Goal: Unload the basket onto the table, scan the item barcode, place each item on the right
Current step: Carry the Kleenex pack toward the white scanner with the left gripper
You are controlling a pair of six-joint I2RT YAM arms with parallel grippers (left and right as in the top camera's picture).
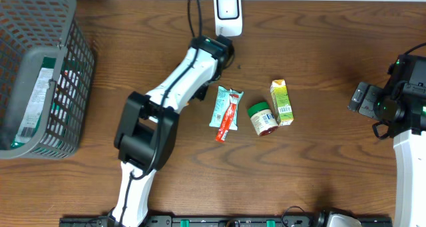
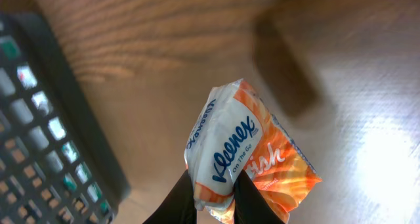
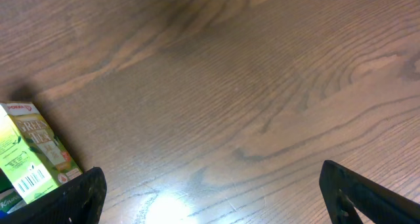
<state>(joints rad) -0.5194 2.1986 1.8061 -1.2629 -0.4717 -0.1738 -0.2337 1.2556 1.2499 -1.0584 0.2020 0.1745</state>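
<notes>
Kleenex pack [image 2: 246,152], left wrist view: clamped at near end in left gripper [image 2: 213,188]. Long axis runs out from fingertips, branded face toward camera; barcode not visible.
Overhead: I hold left gripper just below scanner [image 1: 227,12], pack hidden beneath it. Left arm is nearer.
Right wrist: right gripper [image 3: 210,191] spread wide, empty; carton [image 3: 26,152] at left edge.

basket [image 1: 76,74] at table edge | jar [image 1: 262,118] beside carton [image 1: 281,102] | teal packet [image 1: 221,100]
</notes>
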